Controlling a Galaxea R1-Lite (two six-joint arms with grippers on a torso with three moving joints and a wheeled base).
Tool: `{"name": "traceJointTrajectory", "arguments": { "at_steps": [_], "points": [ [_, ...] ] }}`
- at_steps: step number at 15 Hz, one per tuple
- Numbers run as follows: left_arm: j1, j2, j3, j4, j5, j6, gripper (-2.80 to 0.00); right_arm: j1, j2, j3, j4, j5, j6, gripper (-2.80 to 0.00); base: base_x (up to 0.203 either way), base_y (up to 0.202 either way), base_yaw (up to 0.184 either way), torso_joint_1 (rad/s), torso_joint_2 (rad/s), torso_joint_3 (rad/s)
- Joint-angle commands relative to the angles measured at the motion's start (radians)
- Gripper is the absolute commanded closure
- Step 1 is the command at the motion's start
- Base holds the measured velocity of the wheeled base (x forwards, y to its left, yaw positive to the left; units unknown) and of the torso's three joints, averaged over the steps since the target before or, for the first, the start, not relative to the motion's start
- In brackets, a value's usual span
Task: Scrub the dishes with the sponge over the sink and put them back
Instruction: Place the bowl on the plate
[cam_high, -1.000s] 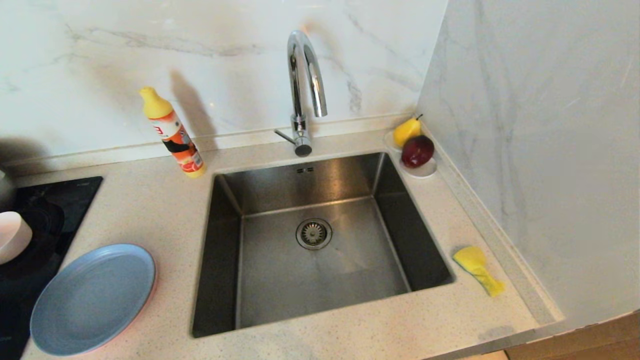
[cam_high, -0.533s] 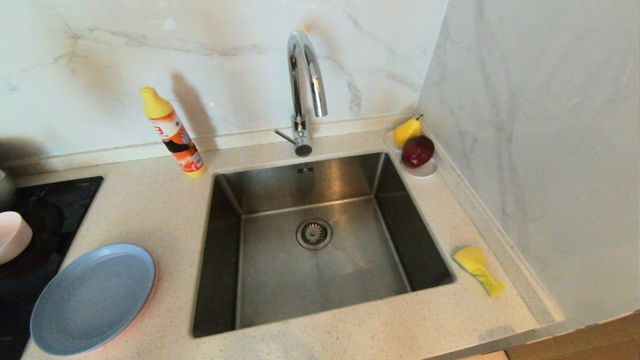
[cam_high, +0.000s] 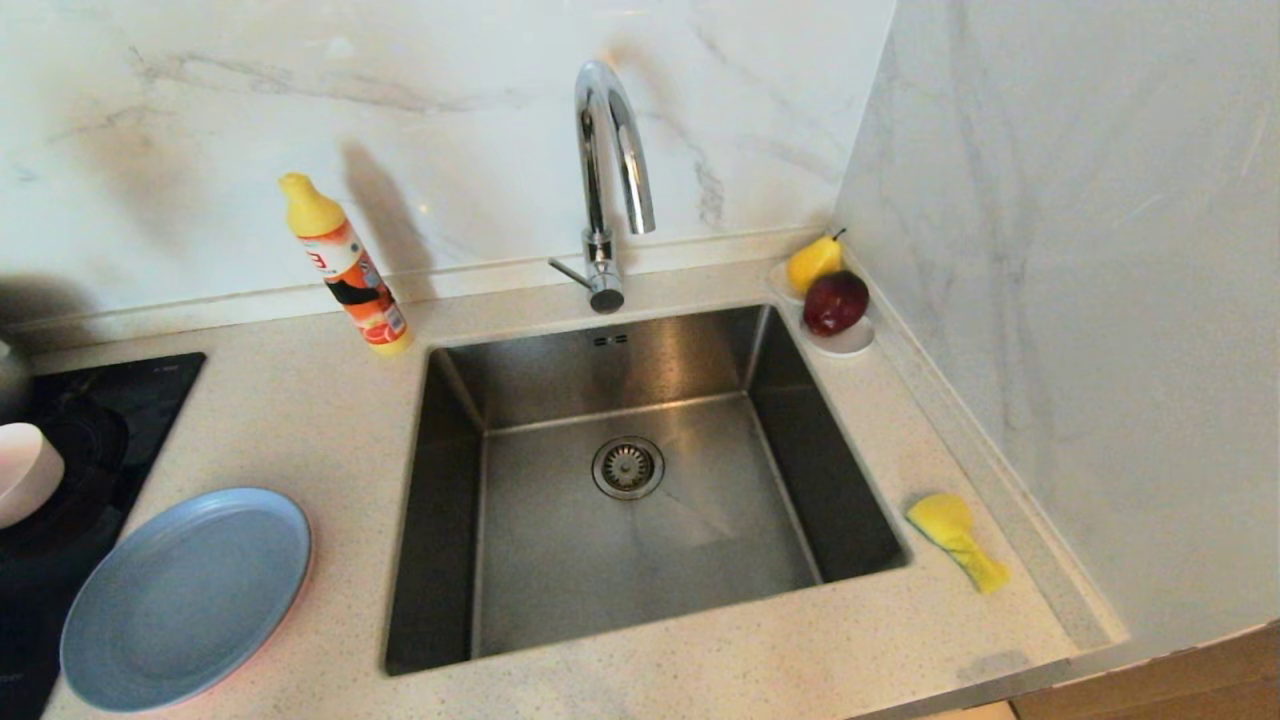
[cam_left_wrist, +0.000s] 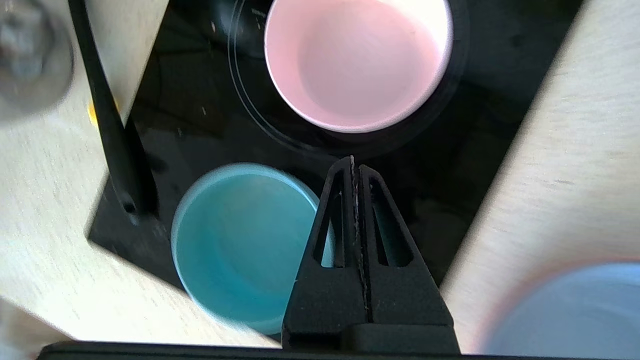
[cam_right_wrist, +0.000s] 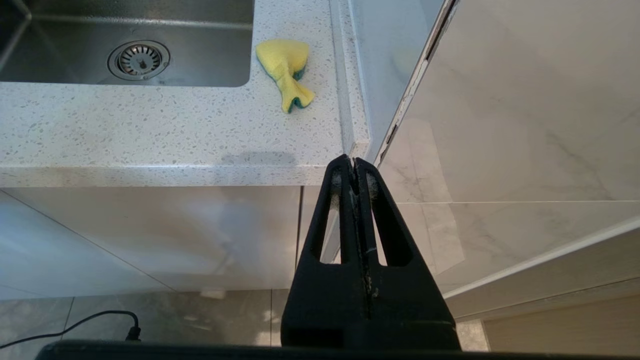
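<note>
The steel sink (cam_high: 560, 560) fills the middle of the head view, and no dish is in it. A blue-grey plate (cam_high: 185, 595) lies on the counter to its left, with a pink rim showing under its edge. The pale pink bowl (cam_left_wrist: 357, 60) and the teal bowl (cam_left_wrist: 240, 245) stand upright on the black cooktop (cam_left_wrist: 200, 125). My left gripper (cam_left_wrist: 354, 162) hovers shut and empty above the cooktop between the two bowls. The yellow sponge (cam_high: 955, 535), twisted, lies on the counter right of the sink. My right gripper (cam_right_wrist: 354, 162) is shut and empty, held still above the counter near its front right corner.
A detergent bottle (cam_high: 345, 265) and the tap (cam_high: 610, 180) stand behind the sink. A saucer with a pear and an apple (cam_high: 835, 300) sits in the back right corner by the side wall. A black utensil handle (cam_left_wrist: 112, 135) lies across the cooktop's edge.
In the head view a faint shadow on the left backsplash has drifted. The plate, bowl and sponge lie where they were.
</note>
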Motion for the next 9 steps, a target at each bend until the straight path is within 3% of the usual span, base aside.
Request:
{"name": "traceJointTrajectory", "arguments": {
  "at_steps": [1, 2, 9],
  "points": [
    [-0.004, 0.099, -0.053, -0.002, -0.002, 0.034, 0.0, 0.0, 0.0, 0.0, 0.0, 0.001, -0.001, 0.0, 0.0, 0.0, 0.0, 0.0, 0.0, 0.0],
    [-0.012, 0.121, -0.085, -0.002, 0.003, 0.035, -2.8, 0.0, 0.0, 0.0, 0.0, 0.001, -0.001, 0.0, 0.0, 0.0, 0.0, 0.0, 0.0, 0.0],
    [-0.072, 0.244, -0.198, -0.037, 0.027, 0.031, -2.8, 0.0, 0.0, 0.0, 0.0, 0.001, -0.001, 0.0, 0.0, 0.0, 0.0, 0.0, 0.0, 0.0]
  ]
}}
